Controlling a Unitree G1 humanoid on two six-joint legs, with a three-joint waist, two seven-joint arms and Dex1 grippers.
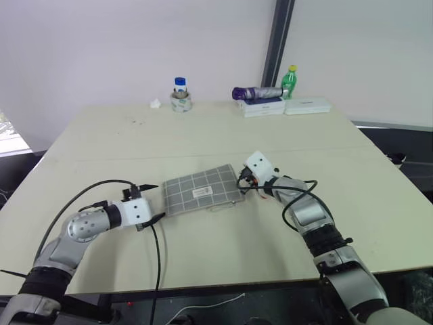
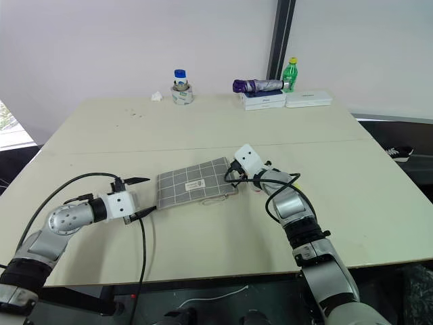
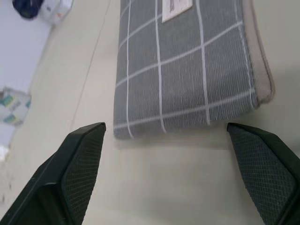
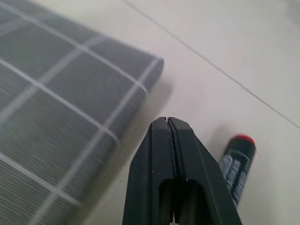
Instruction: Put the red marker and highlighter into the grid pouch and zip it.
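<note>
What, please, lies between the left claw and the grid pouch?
Nothing: the left wrist view shows bare table between the open left claw and the grid pouch.

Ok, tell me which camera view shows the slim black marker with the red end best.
The right wrist view: the slim black marker with the red end lies on the table right beside the shut right gripper, red end and barrel print clear. In the eye views the right arm mostly hides it.

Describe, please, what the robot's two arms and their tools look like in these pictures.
Both arms are silver-grey metal with dark segments near the elbows, and loose black cables loop beside them. Each wrist carries a white boxy block. The left tool has two black wedge-shaped fingers with finely textured pads; the right tool has the same black fingers.
</note>
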